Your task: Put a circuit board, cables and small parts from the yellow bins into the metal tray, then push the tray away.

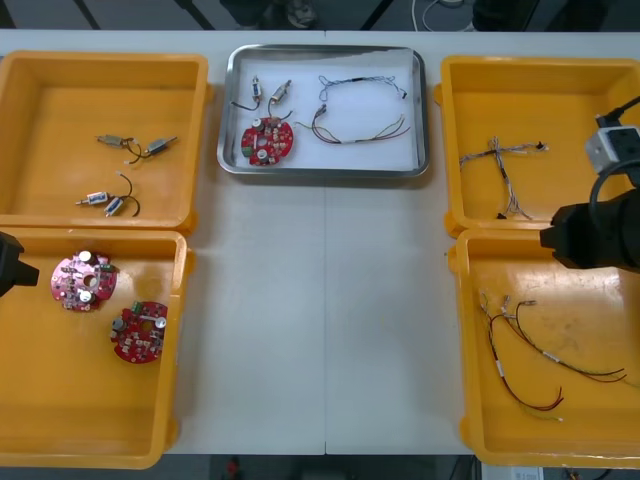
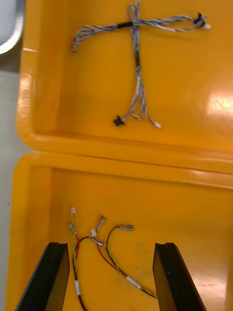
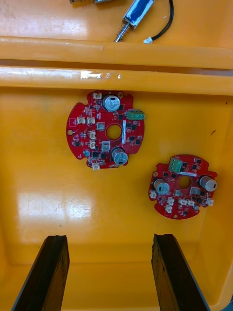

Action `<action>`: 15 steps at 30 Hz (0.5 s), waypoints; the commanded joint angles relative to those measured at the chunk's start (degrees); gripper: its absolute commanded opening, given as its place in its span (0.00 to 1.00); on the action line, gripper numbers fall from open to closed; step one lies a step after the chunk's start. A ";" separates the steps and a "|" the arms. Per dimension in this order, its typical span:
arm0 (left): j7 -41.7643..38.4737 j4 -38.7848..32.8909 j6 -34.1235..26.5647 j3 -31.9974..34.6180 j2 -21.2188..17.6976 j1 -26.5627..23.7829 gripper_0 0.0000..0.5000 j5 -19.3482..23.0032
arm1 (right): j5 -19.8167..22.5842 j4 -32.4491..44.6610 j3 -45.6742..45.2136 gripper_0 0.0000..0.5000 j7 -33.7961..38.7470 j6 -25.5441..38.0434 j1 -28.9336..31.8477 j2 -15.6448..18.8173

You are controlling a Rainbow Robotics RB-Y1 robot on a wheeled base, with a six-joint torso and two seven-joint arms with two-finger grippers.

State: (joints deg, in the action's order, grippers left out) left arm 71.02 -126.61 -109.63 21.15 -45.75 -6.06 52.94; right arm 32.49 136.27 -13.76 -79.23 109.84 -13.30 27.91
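The tray (image 1: 325,173) sits midway along the counter's (image 1: 320,330) far edge. It holds a circuit board (image 1: 268,141) at its left, small parts (image 1: 268,92) behind that, and cables (image 1: 340,138) to the right. On the left, the far-left bin (image 1: 40,90) holds loose parts (image 1: 115,141) and the near-left bin (image 1: 90,410) holds two boards (image 1: 85,282). On the right, the far-right bin (image 1: 480,90) holds a cable bundle (image 1: 497,155) and the near-right bin (image 1: 580,430) holds wires (image 1: 545,357).

metal tray (image 1: 320,171) holds a red circuit board (image 1: 268,140), cables (image 1: 340,141) and small metal parts (image 1: 280,93).

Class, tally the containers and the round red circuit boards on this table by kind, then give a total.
Yellow bins: 4
Metal tray: 1
Round red circuit boards: 3
Total: 8
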 commanded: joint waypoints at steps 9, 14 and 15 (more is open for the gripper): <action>6.33 -1.62 -0.37 1.44 -2.42 1.05 1.00 -0.21 | 5.57 2.86 -7.59 1.00 3.82 0.16 8.99 4.70; 6.33 -1.62 -0.37 1.44 -2.42 1.05 1.00 -0.21 | 9.35 2.86 -8.12 1.00 9.27 0.16 10.83 5.49; 6.33 -1.62 -0.37 1.44 -2.42 1.05 1.00 -0.21 | 10.05 2.86 -8.21 1.00 10.41 0.16 10.92 5.66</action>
State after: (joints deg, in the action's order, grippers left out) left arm 71.02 -126.63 -109.63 21.15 -45.75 -6.06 52.94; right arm 40.54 137.16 -20.27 -73.76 109.84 -4.00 30.95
